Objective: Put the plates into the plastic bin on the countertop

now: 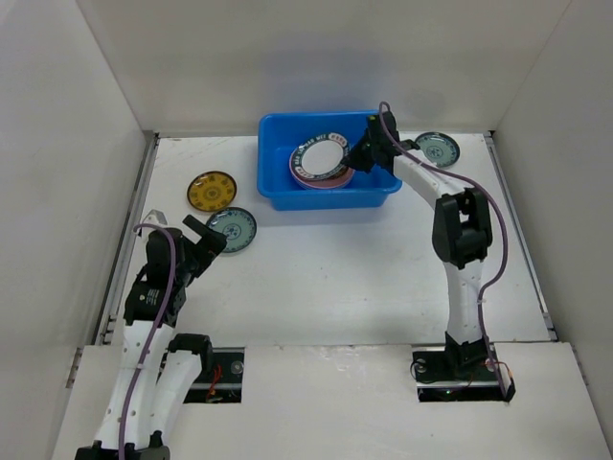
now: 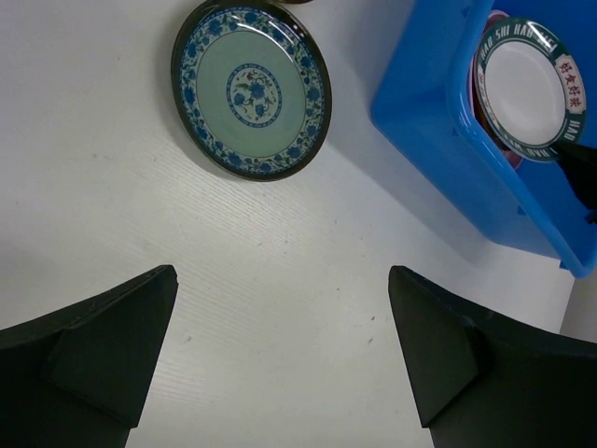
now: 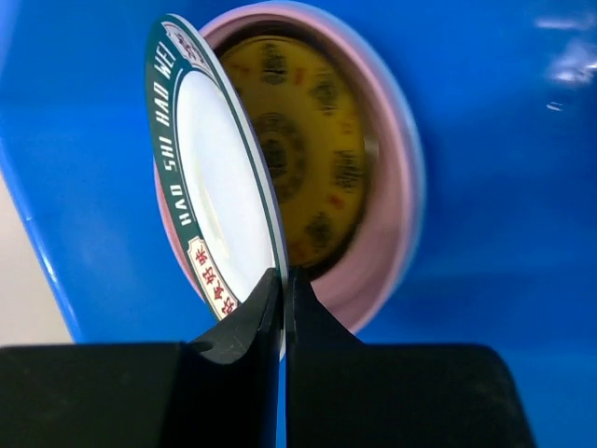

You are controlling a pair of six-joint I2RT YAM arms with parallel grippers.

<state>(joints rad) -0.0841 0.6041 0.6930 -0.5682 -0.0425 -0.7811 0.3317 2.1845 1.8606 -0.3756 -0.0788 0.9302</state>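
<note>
A white plate with a green rim [image 3: 219, 201] is held only by its thin edge. It could slip out if the grip is a little off. It is also tilted up on its side, not flat. If it is let go like this, it may fall hard on the plates under it and get chipped. It may also roll and end up leaning on the wall of the blue bin [image 3: 513, 140]. The bin could be bumped and pushed if the arm is brought down too far.

The fingers of the right gripper [image 3: 283, 280] are squeezed tight on that rim, low in the right wrist view. The plate is held inside the bin, in the upper middle of the top view. Behind it a yellow plate [image 3: 308, 177] lies inside a pink plate [image 3: 396, 187].

The fingers of the left gripper [image 2: 282, 275] are spread wide and nothing is held or touched. Bare countertop [image 1: 335, 278] is seen between them. A blue flowered plate [image 2: 250, 89] lies near, in the upper left of the left wrist view. Three plates are seen outside the bin.
</note>
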